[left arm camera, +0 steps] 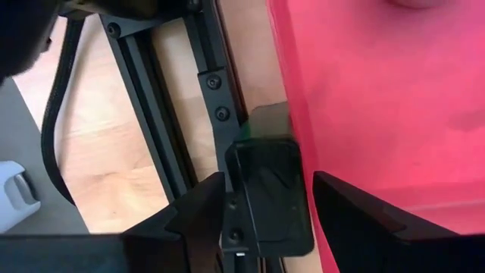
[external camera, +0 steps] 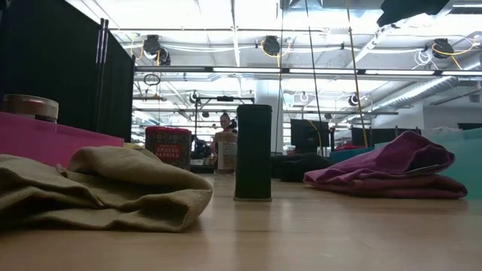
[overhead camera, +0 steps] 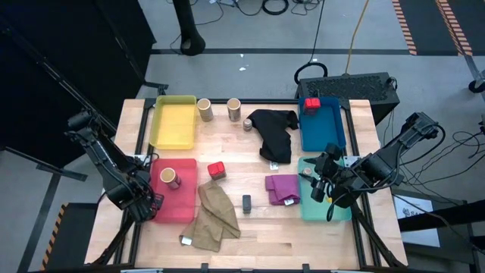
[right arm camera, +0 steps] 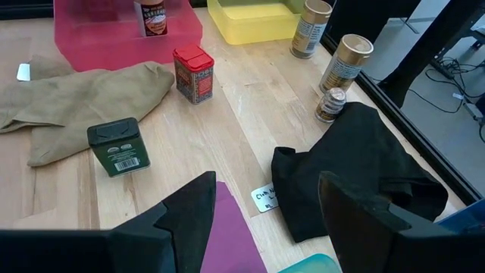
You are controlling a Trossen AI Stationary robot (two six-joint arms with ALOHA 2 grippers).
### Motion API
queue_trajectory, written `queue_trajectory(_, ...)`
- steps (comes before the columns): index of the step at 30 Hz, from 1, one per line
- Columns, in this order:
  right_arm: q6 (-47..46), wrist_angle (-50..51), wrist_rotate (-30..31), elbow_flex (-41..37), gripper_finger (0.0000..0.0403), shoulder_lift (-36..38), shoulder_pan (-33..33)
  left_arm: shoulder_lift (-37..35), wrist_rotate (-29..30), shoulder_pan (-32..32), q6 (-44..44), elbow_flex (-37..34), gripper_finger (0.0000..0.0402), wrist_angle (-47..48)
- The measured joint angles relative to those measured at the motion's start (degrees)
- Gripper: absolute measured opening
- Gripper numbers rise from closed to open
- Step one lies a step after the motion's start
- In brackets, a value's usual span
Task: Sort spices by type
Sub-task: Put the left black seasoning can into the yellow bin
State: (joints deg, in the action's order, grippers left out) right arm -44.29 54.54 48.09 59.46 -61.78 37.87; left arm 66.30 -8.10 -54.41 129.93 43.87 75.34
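Note:
Two tan cylinders [overhead camera: 205, 110] [overhead camera: 234, 110] and a tiny grey jar [overhead camera: 248, 123] stand on the table by the yellow tray [overhead camera: 174, 136]. A third cylinder [overhead camera: 168, 177] stands in the red tray [overhead camera: 182, 208]. One red box [overhead camera: 217, 170] stands on the table, and another [overhead camera: 311, 103] is in the blue tray [overhead camera: 322, 136]. A dark block [overhead camera: 247, 202] stands upright between the cloths. My left gripper [overhead camera: 151, 203] holds a dark tin at the red tray's left near corner. My right gripper [overhead camera: 322, 180] is open and empty above the teal tray [overhead camera: 314, 211].
A khaki cloth [overhead camera: 216, 216] lies near the red tray, a purple cloth [overhead camera: 282, 189] by the teal tray, and a black cloth [overhead camera: 274, 133] beside the blue tray. The table's frame rail [left arm camera: 220, 114] runs under my left gripper. Bare wood shows along the near edge [overhead camera: 288, 243].

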Motion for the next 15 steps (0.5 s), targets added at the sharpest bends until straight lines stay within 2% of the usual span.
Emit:
queue_trajectory(4, 0.00, 0.00, 0.01, 0.00, 0.0215, 0.00, 0.00, 0.00, 0.00, -0.01, -0.23, -0.01, 0.0198, 0.01)
queue_trajectory(15, 0.00, 0.00, 0.03, 0.00, 0.0215, 0.00, 0.00, -0.07, -0.24, 0.02, -0.22, 0.21, 0.0108, 0.43)
